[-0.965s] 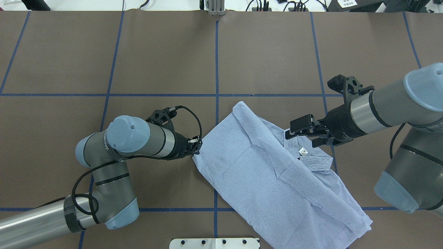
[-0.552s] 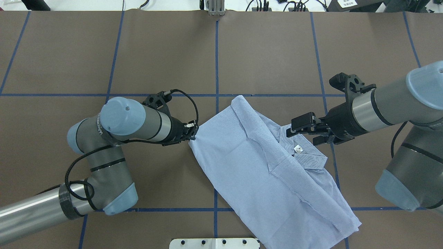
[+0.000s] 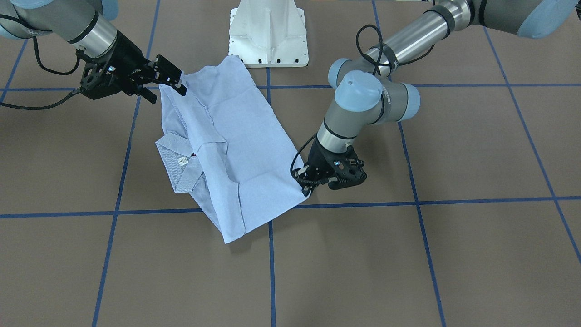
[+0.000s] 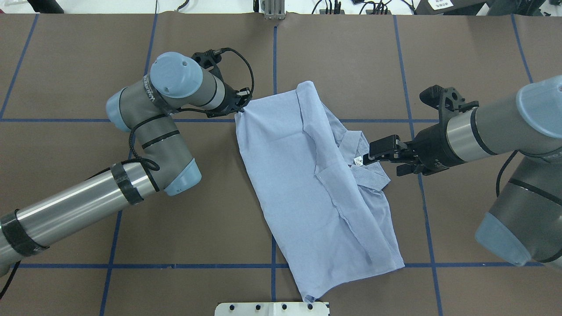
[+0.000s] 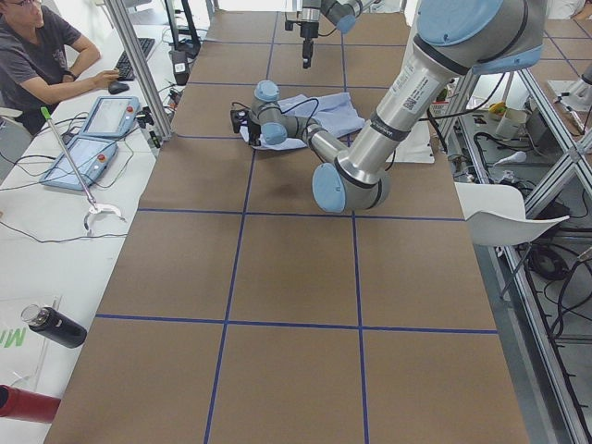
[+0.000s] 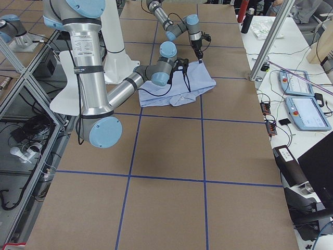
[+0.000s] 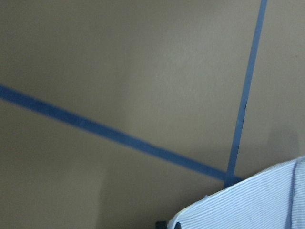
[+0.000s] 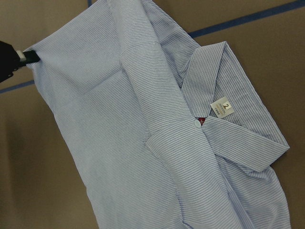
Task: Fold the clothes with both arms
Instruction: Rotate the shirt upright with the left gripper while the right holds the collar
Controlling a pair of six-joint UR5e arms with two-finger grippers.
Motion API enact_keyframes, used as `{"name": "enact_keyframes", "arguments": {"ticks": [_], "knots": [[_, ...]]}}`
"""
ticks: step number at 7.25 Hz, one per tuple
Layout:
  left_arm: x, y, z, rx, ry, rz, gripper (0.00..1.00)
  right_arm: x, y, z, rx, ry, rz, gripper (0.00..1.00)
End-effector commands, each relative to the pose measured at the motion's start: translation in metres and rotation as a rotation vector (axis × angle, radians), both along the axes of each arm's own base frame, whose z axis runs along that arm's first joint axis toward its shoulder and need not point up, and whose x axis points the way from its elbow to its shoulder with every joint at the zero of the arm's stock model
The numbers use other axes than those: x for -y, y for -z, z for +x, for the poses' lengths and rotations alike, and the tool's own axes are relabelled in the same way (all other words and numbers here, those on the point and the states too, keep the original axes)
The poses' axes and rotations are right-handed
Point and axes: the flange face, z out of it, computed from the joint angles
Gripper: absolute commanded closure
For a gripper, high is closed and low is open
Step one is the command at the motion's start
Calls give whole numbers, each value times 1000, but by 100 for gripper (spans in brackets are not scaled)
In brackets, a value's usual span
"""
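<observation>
With the fold under way, the left gripper (image 4: 240,109) clamps a corner of the half-folded shirt (image 4: 285,175) lying on the table (image 4: 88,66), as the right gripper (image 4: 383,160), jaws apart, hovers by the collar (image 4: 373,177), waiting while the left drags the shirt round.

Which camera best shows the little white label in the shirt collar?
The right wrist-mounted view: the label is close enough to read a "2". Overhead and front-facing views show only a white speck at the collar; side views are too distant; the left wrist view misses it.
</observation>
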Motion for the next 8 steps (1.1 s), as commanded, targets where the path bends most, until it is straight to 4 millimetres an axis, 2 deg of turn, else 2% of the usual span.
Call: {"name": "enact_keyframes", "arguments": {"ticks": [1,3,5,8], "knots": [[40,-11,-5,-37,130,157,100,6,7,-7,-4,-44,26,0],[56,9,11,-59,150,187,100,8,5,-8,-11,-60,30,0],[65,13,18,-84,183,222,100,10,2,-10,-20,-69,28,0],[67,14,17,-80,200,228,100,12,-1,-12,-26,-69,26,0]]}}
